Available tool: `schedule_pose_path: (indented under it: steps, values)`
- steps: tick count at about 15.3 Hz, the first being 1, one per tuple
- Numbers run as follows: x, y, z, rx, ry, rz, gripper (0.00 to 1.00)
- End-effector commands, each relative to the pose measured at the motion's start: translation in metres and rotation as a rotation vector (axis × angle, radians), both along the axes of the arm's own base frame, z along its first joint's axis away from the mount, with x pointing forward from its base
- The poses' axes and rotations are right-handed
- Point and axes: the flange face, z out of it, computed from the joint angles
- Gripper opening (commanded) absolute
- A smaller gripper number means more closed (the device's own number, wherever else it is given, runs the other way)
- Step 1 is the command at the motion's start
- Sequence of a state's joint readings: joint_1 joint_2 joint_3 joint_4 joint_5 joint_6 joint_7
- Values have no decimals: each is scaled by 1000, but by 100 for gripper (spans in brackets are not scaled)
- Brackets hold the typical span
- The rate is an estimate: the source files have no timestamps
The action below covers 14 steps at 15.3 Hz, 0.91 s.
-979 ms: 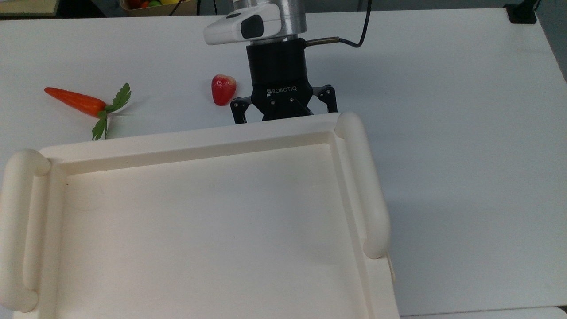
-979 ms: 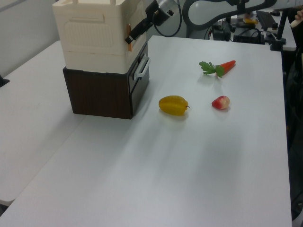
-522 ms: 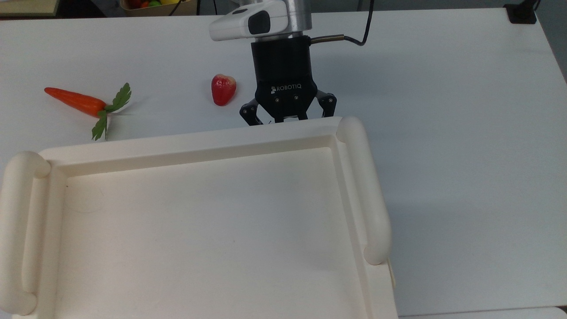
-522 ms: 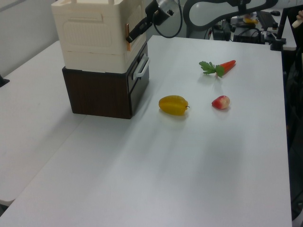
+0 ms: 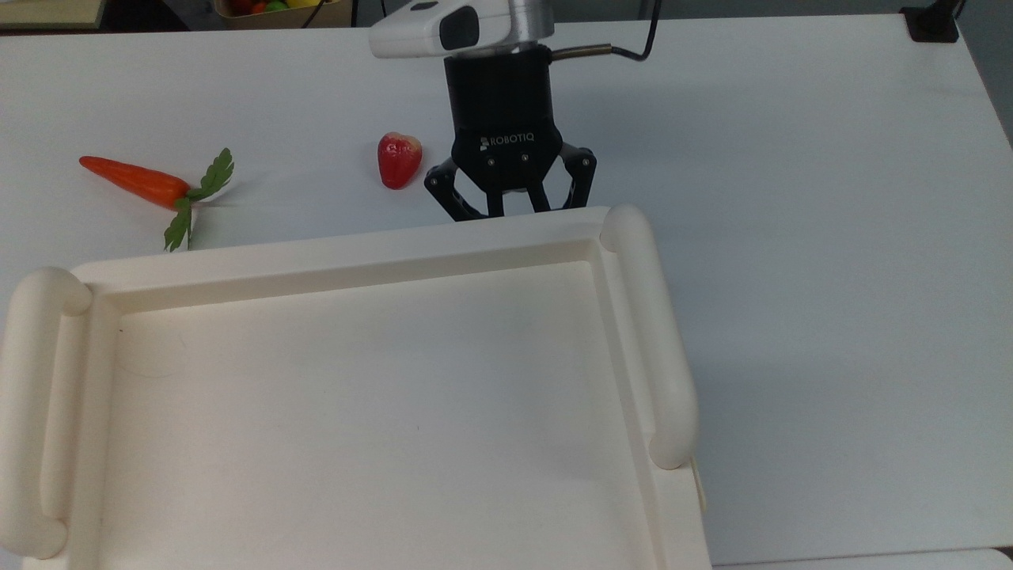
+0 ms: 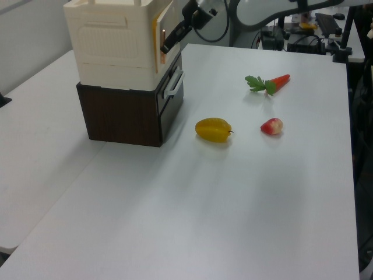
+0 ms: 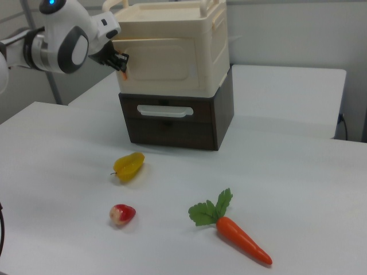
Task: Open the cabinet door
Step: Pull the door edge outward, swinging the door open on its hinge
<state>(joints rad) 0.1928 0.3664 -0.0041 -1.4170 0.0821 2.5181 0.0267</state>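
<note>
The cream cabinet door (image 7: 166, 60) fills the front of the cream cabinet, which sits on a dark brown drawer unit (image 7: 172, 129). In the left view the door (image 6: 165, 22) stands slightly ajar, with an orange strip showing at its free edge. My gripper (image 7: 121, 62) is at that free edge and is shut on the door's handle. In the top view the gripper (image 5: 513, 207) reaches down just beyond the far rim of the cabinet's tray-like top (image 5: 356, 245), which hides the fingertips. In the left view the gripper (image 6: 168, 45) sits against the door edge.
A carrot (image 5: 134, 180) and a red fruit (image 5: 398, 160) lie on the white table (image 5: 791, 198) beyond the cabinet. A yellow fruit (image 6: 214, 129) lies in front of the drawer, which has a white handle (image 6: 173, 86). Open table spreads toward the top view's right.
The gripper has drawn back from the cabinet front, its linkages folding inward. In the left view the door's free edge has swung out and the orange strip has widened.
</note>
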Motion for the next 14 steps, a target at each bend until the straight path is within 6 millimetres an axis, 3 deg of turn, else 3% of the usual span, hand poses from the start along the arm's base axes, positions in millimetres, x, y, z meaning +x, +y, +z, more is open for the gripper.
schedule_pose_path:
  steps: [1, 4, 6, 7, 8, 9, 10, 12, 14]
  values:
    - [-21, -23, 2, -43, 146, 16, 0]
    - [-31, -29, 6, -49, 220, 43, 0]
    - [-41, -47, 11, -55, 290, 32, 0]
    - [-45, -54, 10, -59, 338, 27, 9]
    - [-56, -69, 15, -59, 407, 7, 29]
    - [-64, -83, 16, -62, 461, -7, 40]
    - [-71, -96, 17, -66, 507, -19, 44]
    - [-80, -124, 17, -72, 574, -62, 72]
    - [-90, -153, 17, -79, 633, -98, 91]
